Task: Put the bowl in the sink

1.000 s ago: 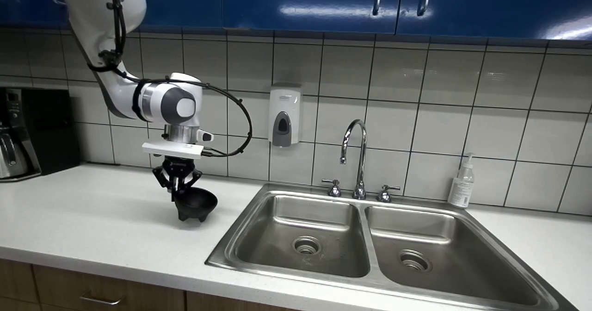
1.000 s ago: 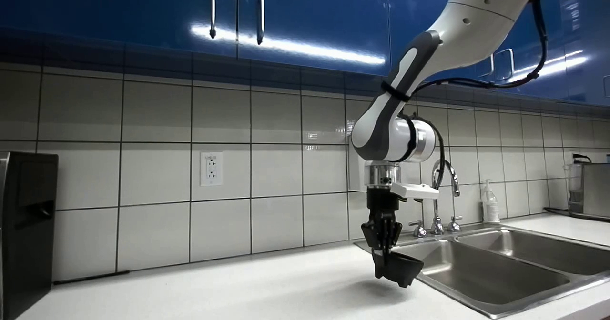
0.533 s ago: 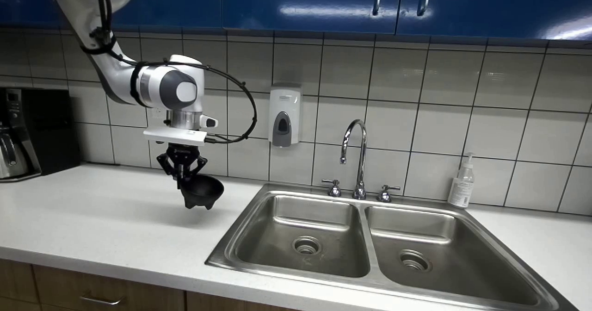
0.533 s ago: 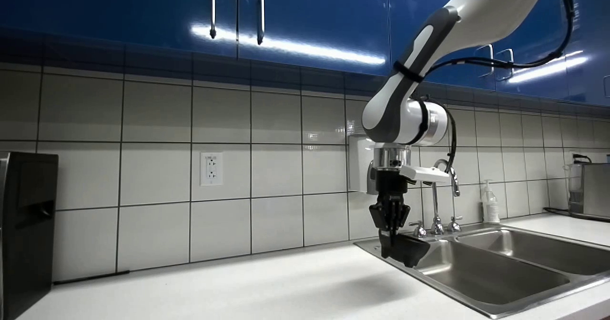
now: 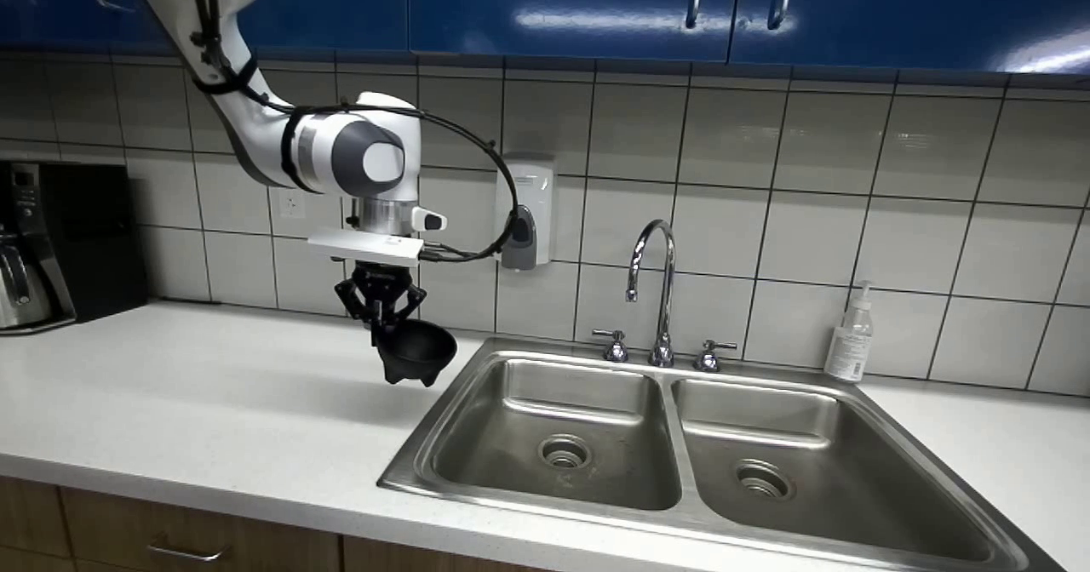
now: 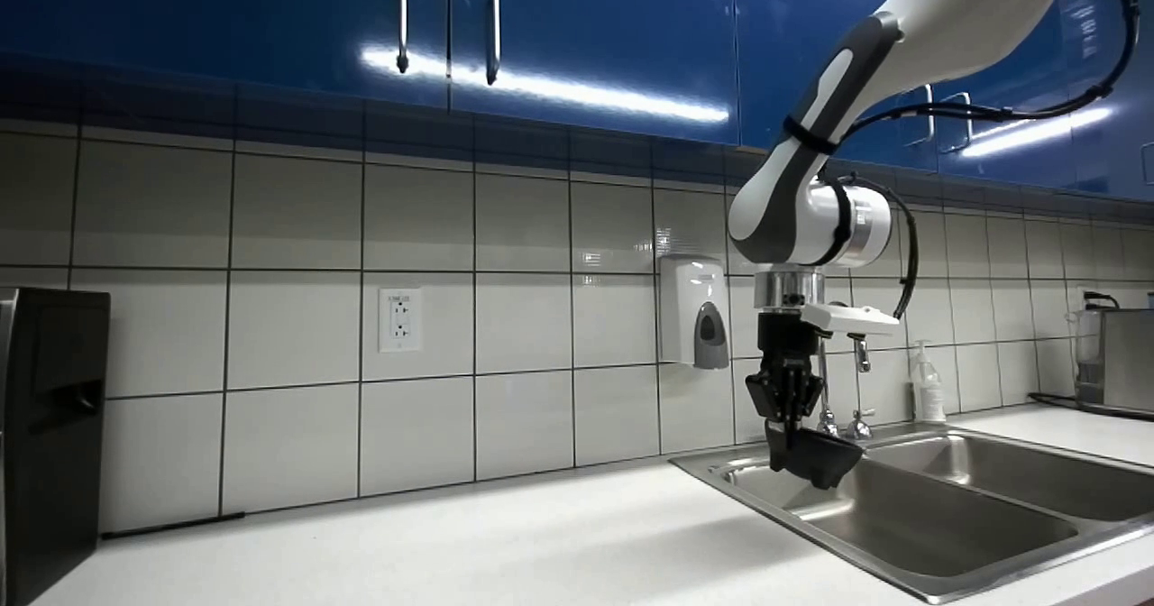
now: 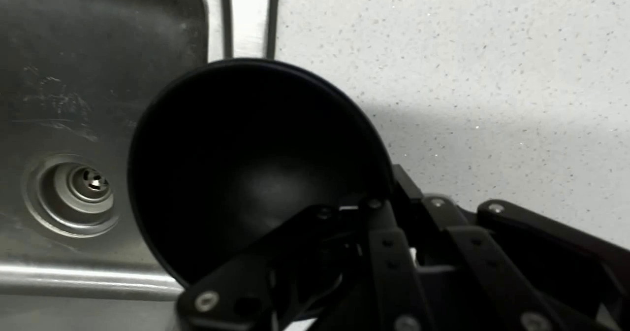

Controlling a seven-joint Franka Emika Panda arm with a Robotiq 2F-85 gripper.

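Observation:
The small black bowl [image 5: 419,352] hangs in the air above the white counter, just outside the sink's near-side rim, and shows in both exterior views [image 6: 820,459]. My gripper [image 5: 381,330] is shut on the bowl's wall at one side, with the bowl tilted. In the wrist view, the bowl [image 7: 246,148] fills the middle and the gripper [image 7: 384,200] pinches its edge; the fingertips are partly hidden in the dark. The steel double-basin sink [image 5: 502,436] is beside the bowl, and its drain [image 7: 74,195] shows in the wrist view. The chrome tap [image 5: 667,300] stands behind the basins.
A wall soap dispenser [image 5: 524,214] hangs behind my arm. A pump bottle [image 5: 850,342] stands at the sink's far back corner. A black coffee maker [image 5: 77,240] stands at the counter's other end. Blue cabinets [image 5: 562,2] hang above.
My gripper has lifted the bowl off the counter and then carried it sideways towards the sink. The bowl stays held throughout.

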